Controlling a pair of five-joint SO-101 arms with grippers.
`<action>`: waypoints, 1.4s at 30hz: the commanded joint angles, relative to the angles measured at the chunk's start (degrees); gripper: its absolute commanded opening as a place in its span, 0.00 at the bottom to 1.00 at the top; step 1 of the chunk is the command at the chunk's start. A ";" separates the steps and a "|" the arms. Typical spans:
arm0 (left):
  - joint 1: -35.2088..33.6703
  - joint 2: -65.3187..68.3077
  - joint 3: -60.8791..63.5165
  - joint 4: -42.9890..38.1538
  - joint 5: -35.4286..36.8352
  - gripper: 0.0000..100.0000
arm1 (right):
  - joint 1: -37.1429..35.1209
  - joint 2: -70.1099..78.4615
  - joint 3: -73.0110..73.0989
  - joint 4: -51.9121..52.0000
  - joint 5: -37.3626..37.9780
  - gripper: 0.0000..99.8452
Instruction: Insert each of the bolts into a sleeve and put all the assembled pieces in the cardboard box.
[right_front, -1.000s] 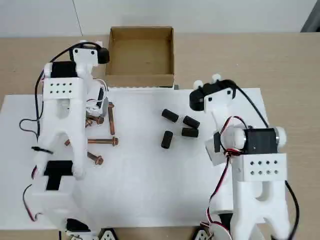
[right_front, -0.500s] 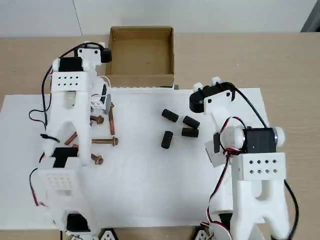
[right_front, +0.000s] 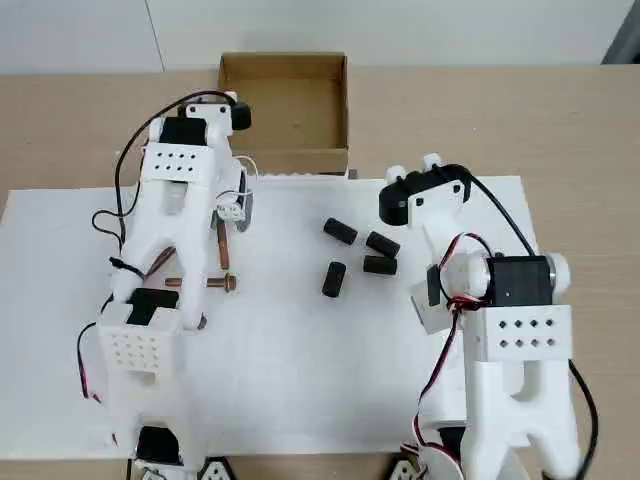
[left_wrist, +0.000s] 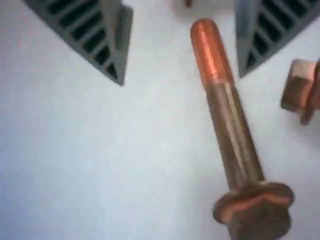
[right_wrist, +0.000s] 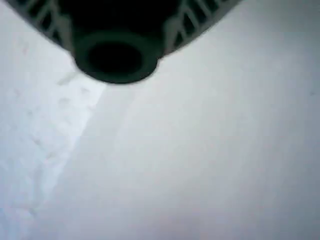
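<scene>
Two ribbed fingers (left_wrist: 95, 35) of the released left hand (left_wrist: 180, 72) flank a copper, flange-headed bolt (left_wrist: 232, 130) lying on the white sheet (left_wrist: 75, 165). The right hand (right_wrist: 117, 30) clenches a black hollow sleeve (right_wrist: 116, 59). From above, four loose sleeves (right_front: 340, 232) lie mid-sheet, before the cardboard box (right_front: 283, 158).

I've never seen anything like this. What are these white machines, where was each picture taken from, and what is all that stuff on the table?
Two small robot arms, the left arm and the right arm, stand at a table. One picture looks down from above; the other two come from cameras on the arms' wrists. On a white sheet lie copper bolts and four black sleeves; a cardboard box sits behind. The left wrist picture shows open jaws either side of a bolt. The right jaws grip another sleeve.
</scene>
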 joint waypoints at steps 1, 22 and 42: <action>0.00 -0.53 -2.24 -1.23 0.26 0.14 | 0.48 -1.98 -0.18 0.48 -0.53 0.00; -3.34 7.30 -2.24 -6.68 -0.18 0.14 | 0.13 -1.63 -0.18 0.48 -0.53 0.00; -3.34 12.66 -2.59 -10.11 -0.18 0.07 | 0.13 -1.54 -0.18 0.40 -0.35 0.00</action>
